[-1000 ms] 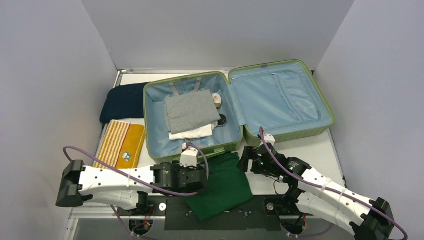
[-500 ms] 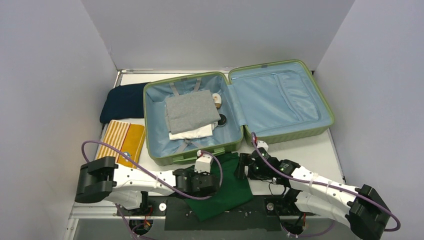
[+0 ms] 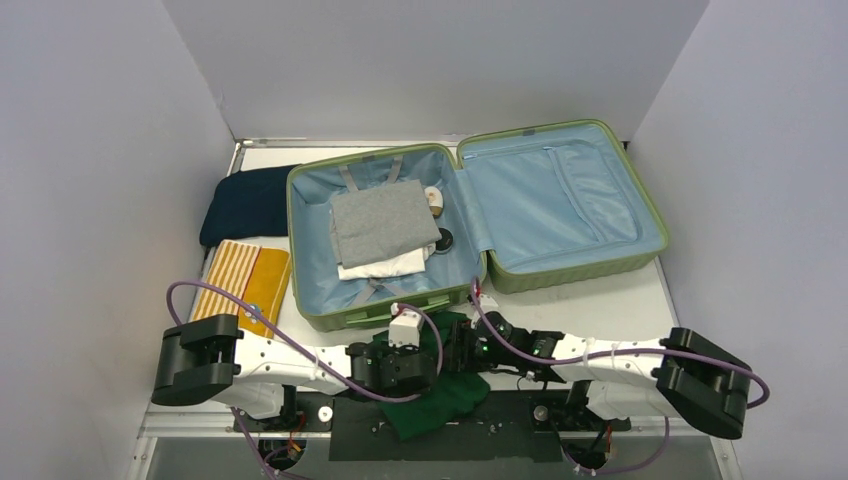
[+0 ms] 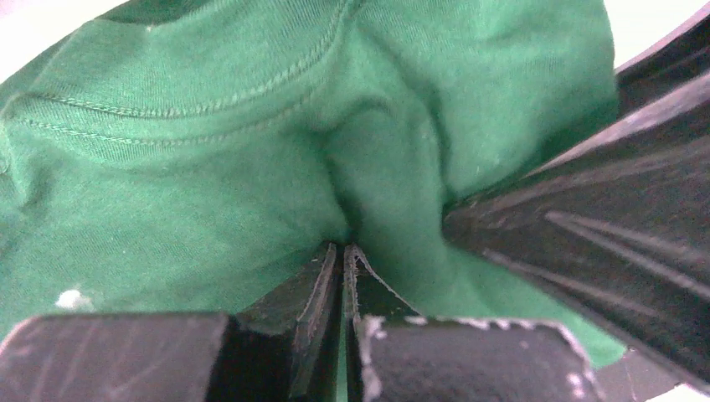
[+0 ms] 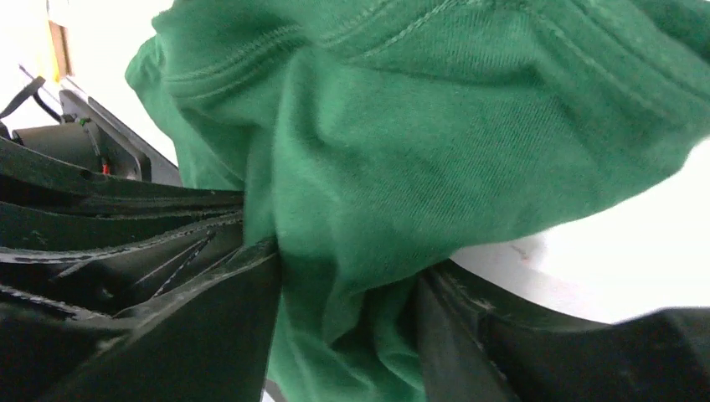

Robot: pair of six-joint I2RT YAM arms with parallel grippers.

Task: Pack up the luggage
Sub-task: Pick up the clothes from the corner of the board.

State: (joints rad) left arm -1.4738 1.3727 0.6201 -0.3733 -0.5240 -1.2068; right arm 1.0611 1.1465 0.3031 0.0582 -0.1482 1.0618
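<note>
We take the luggage (image 3: 350, 318) as our mark. It lies open, its lid half (image 3: 560, 190) to the right of its deeper half. In the deeper half, a folded garment (image 3: 383, 222) lies on a second folded cloth (image 3: 385, 266), with two small items (image 3: 434, 198) just right of that stack. Left of the luggage, by its far corner, lies a cloth bundle (image 3: 245, 203). Nearer us, a towel (image 3: 224, 285) lies folded, its yellow side closer to the luggage. Just in front of the luggage lies a shirt (image 3: 440, 395), with the left gripper (image 4: 342, 251) at its left part and the right gripper (image 5: 347, 285) at its right.
</note>
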